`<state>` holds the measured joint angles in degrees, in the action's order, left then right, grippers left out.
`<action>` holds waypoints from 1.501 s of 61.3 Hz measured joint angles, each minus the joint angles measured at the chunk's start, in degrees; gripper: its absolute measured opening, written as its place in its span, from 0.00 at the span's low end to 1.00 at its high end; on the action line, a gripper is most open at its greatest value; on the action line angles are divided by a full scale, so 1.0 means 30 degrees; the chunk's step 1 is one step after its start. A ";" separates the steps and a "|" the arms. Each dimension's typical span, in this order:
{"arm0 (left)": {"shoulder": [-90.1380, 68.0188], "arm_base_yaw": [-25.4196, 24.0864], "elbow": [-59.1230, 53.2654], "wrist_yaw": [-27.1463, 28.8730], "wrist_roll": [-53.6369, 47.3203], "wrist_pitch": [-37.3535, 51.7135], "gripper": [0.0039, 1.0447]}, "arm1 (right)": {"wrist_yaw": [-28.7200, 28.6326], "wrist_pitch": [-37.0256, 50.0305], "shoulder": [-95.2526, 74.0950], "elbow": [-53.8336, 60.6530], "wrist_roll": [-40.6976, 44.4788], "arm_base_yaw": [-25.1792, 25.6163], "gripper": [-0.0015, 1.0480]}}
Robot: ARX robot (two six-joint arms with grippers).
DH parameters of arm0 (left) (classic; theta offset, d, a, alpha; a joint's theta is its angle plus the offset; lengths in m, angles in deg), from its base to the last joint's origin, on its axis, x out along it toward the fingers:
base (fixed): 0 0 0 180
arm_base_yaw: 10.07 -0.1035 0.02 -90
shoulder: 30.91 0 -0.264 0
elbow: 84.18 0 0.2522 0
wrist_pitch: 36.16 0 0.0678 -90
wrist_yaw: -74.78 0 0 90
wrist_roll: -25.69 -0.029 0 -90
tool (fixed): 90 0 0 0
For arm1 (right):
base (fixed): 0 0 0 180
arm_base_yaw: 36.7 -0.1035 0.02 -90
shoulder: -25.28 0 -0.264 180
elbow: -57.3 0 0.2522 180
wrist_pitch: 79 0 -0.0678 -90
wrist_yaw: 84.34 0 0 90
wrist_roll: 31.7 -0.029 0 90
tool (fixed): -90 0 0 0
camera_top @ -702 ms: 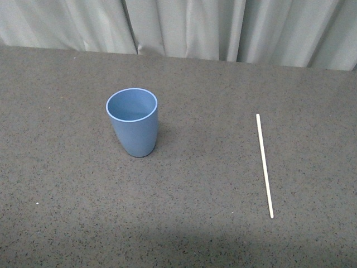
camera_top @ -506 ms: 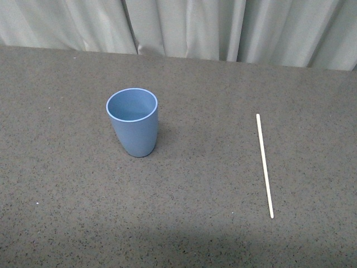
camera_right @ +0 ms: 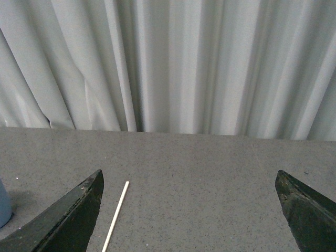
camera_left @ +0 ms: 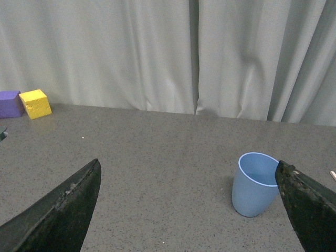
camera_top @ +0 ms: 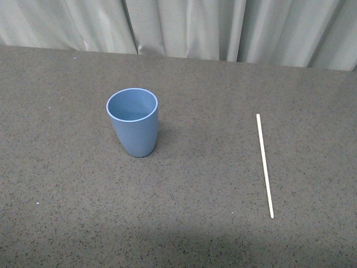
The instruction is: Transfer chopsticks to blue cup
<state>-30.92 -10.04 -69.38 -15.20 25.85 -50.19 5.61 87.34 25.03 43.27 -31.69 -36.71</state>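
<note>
Gaping left end effector, gaping right end effector, chopsticks flat, blue cup upright

Bare table wide between upright blue cup and flat-lying chopsticks, well apart. Curtain closing the far edge; yellow block and purple block off near it.

Setting: most likely a robot test bench in a lab, not a home. Evidence: bare, dark speckled desk; pale pleated curtain closing off the whole background; props few and staged: blue cup, chopsticks, yellow block and purple block by the curtain.
</note>
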 joint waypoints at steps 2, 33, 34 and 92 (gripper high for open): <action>0.0000 0.0000 0.0000 0.0000 0.0000 0.0000 0.94 | 0.0000 0.0000 0.0000 0.0000 0.0000 0.0000 0.91; 0.0000 0.0000 0.0000 0.0007 0.0007 0.0000 0.94 | 0.1683 0.0350 -2.3664 -0.9974 0.0175 -0.3351 0.91; 0.0000 0.0000 0.0000 0.0015 0.0000 0.0000 0.94 | 0.1639 0.0007 -2.4625 -1.0637 -0.0117 -0.3366 0.91; 0.0000 0.0000 0.0000 0.0007 0.0007 0.0000 0.94 | 0.0182 -0.8604 -4.3116 -2.6716 -0.5639 -0.5428 0.81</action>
<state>-30.92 -10.04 -69.38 -15.18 25.88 -50.19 6.15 61.52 -104.32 -36.88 -48.61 -52.99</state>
